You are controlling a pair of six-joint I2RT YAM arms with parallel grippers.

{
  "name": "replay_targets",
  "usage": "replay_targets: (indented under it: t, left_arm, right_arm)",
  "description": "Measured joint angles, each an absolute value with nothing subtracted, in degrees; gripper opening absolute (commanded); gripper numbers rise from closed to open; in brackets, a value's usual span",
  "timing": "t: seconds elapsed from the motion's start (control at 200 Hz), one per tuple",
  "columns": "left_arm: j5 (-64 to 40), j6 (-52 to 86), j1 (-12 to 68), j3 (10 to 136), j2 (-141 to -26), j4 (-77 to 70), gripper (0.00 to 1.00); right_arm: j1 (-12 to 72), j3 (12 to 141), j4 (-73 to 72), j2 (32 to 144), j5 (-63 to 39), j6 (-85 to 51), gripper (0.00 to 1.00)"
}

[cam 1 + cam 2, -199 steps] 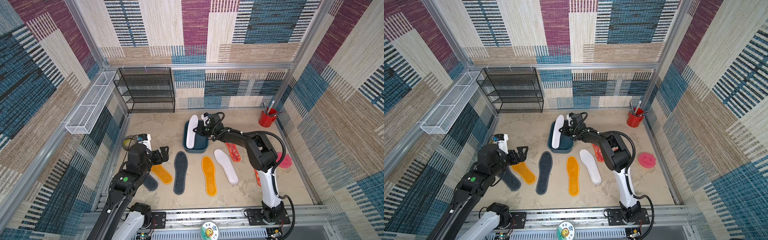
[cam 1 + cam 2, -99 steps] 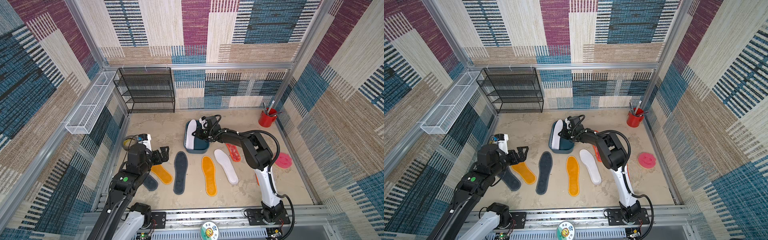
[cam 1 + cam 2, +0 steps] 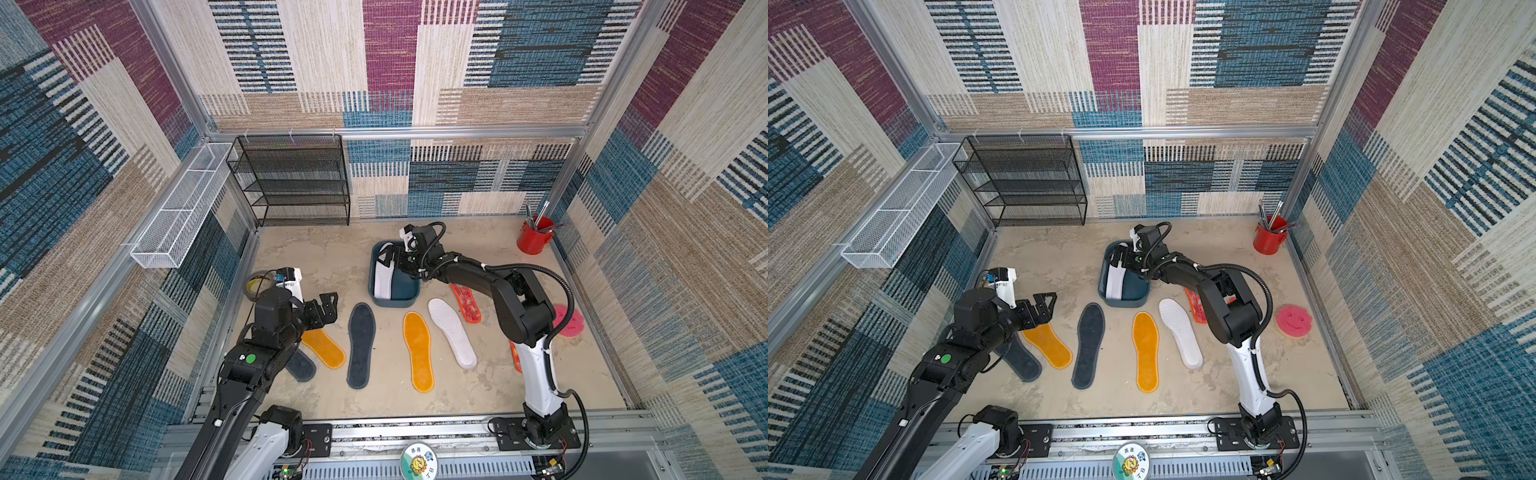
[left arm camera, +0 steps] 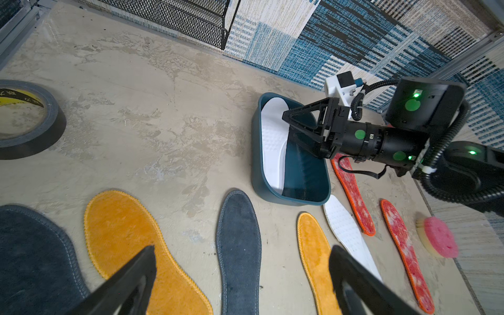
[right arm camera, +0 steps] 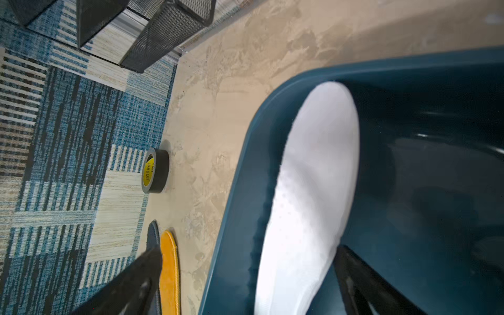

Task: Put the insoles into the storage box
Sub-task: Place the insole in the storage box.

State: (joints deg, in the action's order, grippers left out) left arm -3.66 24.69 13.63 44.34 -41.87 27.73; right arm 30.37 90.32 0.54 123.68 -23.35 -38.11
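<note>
Here a white insole (image 3: 382, 276) lies in the box (image 3: 405, 293), along its wall on the left arm's side. The right tool (image 3: 392, 261) hangs over it, jaws wide, gripping nothing. On the surface (image 3: 316, 257) nearer the robot lie a second white insole (image 3: 453, 332), two orange insoles (image 3: 417, 351), two grey insoles (image 3: 360, 345) and two red insoles (image 3: 466, 305). The left tool (image 3: 329, 309), also wide, hovers by one orange.

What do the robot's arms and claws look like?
The left arm and right arm are black with a white segment near the base and green dots. A ribbed black hose follows the right arm. Each wrist carries a white camera block. The left gripper and right gripper have black, triangular open-frame fingers.
</note>
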Motion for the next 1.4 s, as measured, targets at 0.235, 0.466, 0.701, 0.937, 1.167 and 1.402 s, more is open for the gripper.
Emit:
replay_targets:
  t: [0.235, 0.466, 0.701, 0.937, 1.167, 1.402]
  left_arm:
    - [-3.6, 24.7, 13.5, 44.2, -41.8, 27.7, 1.0]
    - [-3.6, 24.7, 13.5, 44.1, -41.9, 27.7, 1.0]
    - [-3.9, 24.7, 13.3, 44.1, -41.9, 27.7, 1.0]
    - [-4.7, 24.7, 13.3, 44.1, -41.7, 27.7, 1.0]
    - [-4.7, 24.7, 13.3, 44.1, -41.6, 27.7, 1.0]
    - [-4.7, 24.7, 13.3, 44.1, -41.6, 27.7, 1.0]
  right_arm:
    - [31.1, 89.4, 2.1, 120.6, -20.3, -38.2, 0.98]
    - [31.8, 87.6, 3.1, 118.1, -17.0, -37.1, 0.98]
    - [33.3, 89.9, 3.7, 120.5, -18.9, -33.8, 0.98]
    - [33.4, 94.8, 5.8, 126.1, -19.5, -32.9, 0.98]
    - [33.4, 98.6, 7.7, 130.6, -19.4, -32.7, 0.98]
    - [33.4, 98.6, 8.1, 131.1, -19.3, -32.9, 0.98]
